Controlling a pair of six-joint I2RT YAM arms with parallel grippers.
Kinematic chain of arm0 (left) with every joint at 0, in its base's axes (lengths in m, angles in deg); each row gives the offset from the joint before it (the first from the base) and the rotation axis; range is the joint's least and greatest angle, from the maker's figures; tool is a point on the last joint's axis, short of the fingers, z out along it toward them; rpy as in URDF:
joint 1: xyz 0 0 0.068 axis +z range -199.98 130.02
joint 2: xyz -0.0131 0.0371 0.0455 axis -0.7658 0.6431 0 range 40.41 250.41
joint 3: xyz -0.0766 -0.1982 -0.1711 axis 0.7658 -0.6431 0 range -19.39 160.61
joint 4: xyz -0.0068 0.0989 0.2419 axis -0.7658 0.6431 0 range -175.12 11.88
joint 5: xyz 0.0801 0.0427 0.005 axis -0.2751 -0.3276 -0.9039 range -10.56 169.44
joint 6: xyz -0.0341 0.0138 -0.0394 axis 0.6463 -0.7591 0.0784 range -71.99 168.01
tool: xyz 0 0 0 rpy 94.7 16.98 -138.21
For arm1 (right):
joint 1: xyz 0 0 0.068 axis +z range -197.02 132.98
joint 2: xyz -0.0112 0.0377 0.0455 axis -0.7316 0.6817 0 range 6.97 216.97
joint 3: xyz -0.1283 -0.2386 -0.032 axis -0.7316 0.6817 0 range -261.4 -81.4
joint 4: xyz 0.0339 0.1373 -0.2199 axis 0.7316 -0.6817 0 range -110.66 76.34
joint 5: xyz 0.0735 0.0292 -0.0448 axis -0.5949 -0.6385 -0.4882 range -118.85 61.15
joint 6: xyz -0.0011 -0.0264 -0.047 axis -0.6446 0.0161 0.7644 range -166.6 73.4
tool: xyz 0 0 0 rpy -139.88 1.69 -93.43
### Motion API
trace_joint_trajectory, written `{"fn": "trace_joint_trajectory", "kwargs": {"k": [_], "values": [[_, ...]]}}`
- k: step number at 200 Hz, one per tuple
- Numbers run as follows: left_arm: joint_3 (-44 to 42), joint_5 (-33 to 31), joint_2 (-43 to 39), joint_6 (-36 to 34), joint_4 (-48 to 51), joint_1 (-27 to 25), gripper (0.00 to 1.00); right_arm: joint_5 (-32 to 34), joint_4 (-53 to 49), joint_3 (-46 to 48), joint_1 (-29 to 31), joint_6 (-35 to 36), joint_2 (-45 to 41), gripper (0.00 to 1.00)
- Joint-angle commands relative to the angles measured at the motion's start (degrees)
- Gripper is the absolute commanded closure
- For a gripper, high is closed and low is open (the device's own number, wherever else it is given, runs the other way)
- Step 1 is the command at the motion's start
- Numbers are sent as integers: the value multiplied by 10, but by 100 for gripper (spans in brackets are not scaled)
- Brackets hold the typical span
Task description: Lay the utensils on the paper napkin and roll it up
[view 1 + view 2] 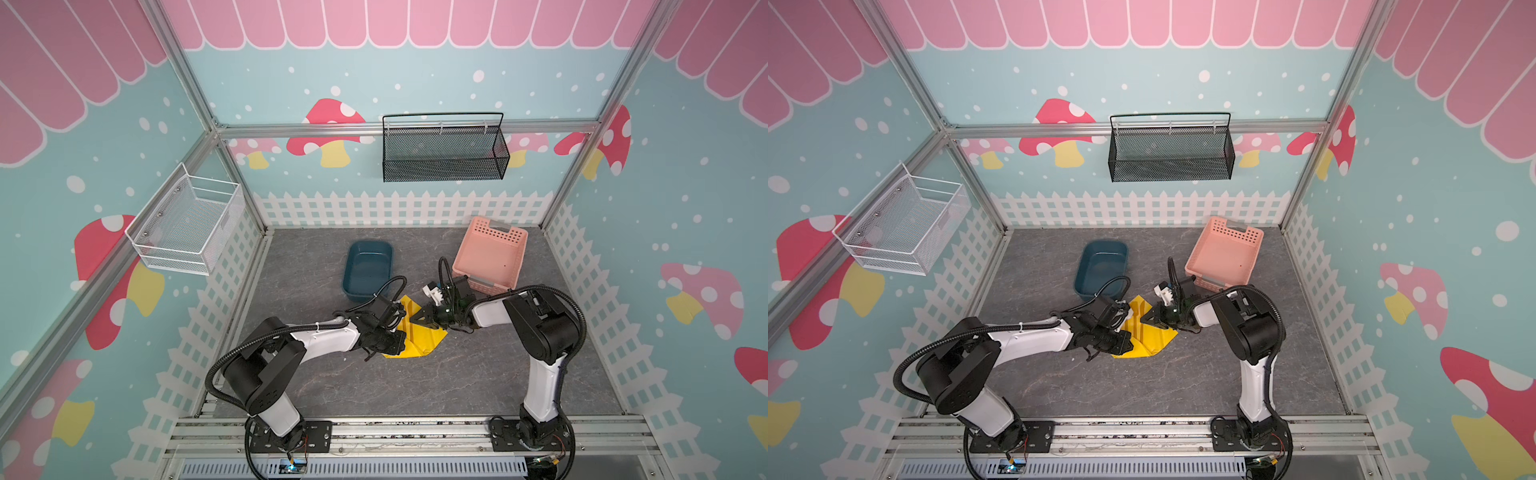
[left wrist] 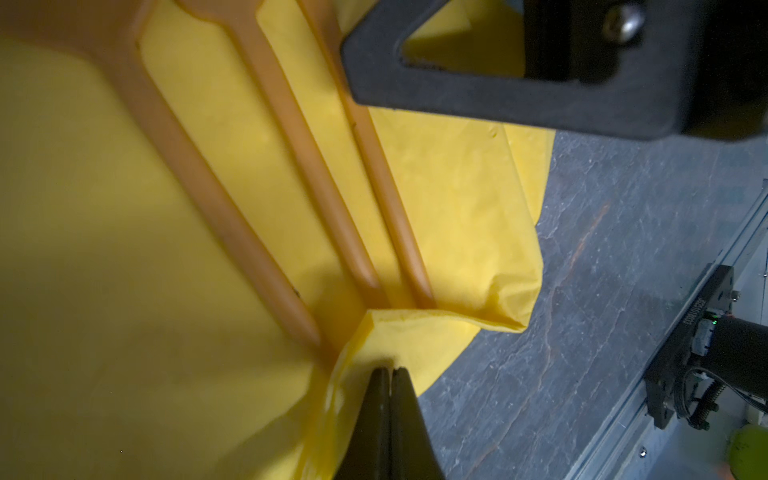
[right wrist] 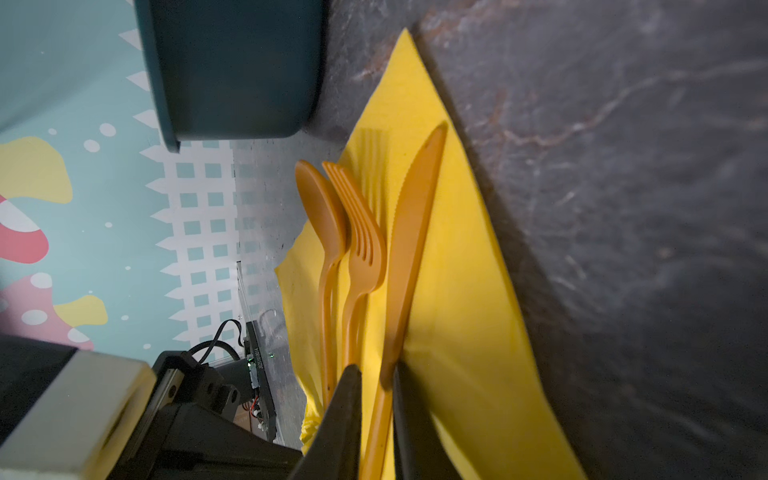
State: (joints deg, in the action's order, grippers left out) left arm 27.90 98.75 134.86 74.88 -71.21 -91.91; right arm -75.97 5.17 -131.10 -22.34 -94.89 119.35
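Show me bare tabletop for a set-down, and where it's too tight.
Widest bare table lies between the paper napkin and the front rail. More lies left of the blue tub toward the fence, plus a gap between tub and pink basket. Crowded: the napkin itself, with the utensils, left gripper and right gripper at it.
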Motion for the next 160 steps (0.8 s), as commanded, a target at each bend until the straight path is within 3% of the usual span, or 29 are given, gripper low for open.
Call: {"fn": "trace_joint_trajectory", "kwargs": {"k": [1,79,160], "values": [[10,-3,1,11,3,-2,99,-3,2,-7,-3,1,8,82],[17,-5,3,8,3,0,99,0,-4,8,-3,2,-58,82],[34,0,24,-4,3,1,99,-4,-67,115,8,18,-173,83]]}}
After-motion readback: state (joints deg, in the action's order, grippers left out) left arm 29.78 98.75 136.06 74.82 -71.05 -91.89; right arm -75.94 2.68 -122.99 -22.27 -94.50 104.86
